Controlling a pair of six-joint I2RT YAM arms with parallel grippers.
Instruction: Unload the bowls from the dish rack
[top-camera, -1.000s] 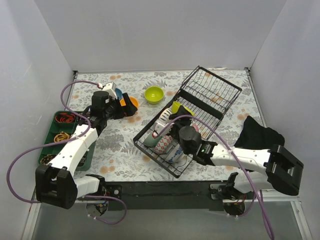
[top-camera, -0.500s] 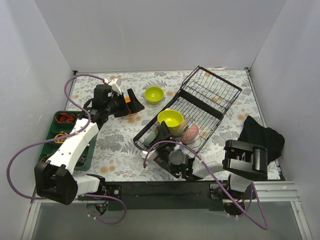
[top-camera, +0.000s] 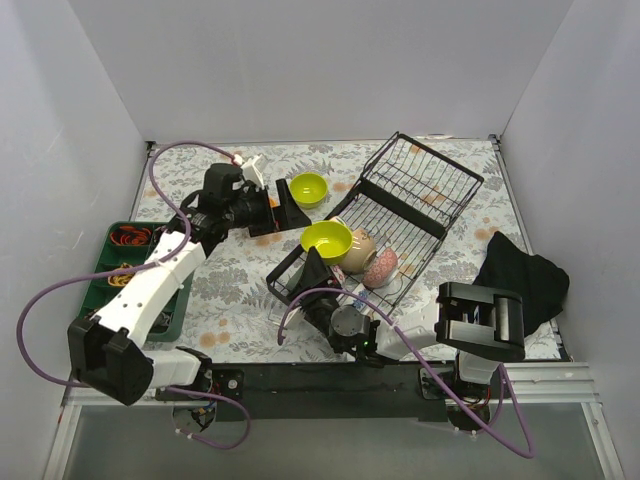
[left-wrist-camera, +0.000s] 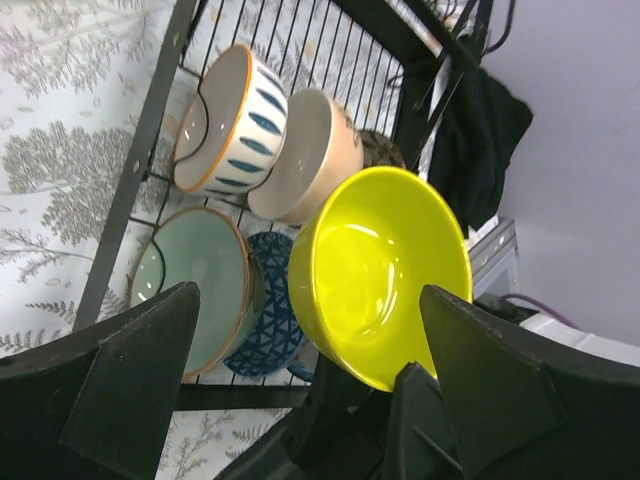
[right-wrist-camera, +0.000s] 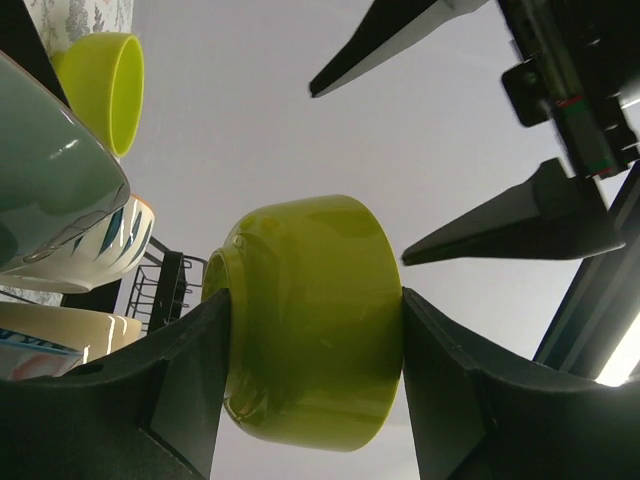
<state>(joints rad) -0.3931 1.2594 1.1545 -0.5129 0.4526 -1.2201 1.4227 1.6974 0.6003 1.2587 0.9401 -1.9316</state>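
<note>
My right gripper is shut on a lime-yellow bowl and holds it above the near end of the black dish rack. In the right wrist view the bowl sits between both fingers. My left gripper is open and empty, pointing at the rack from the left. In its view the held bowl hangs between the open jaws. A striped bowl, a beige one, a pale-green one and a blue-white one stand in the rack.
A second lime-yellow bowl sits on the floral table behind the left gripper. A pink bowl stands in the rack. A green compartment tray lies at the left edge. A black cloth lies at the right.
My right gripper has swung round under the rack's near end and turned the lime-yellow bowl it holds. My left gripper has moved right towards the rack.
</note>
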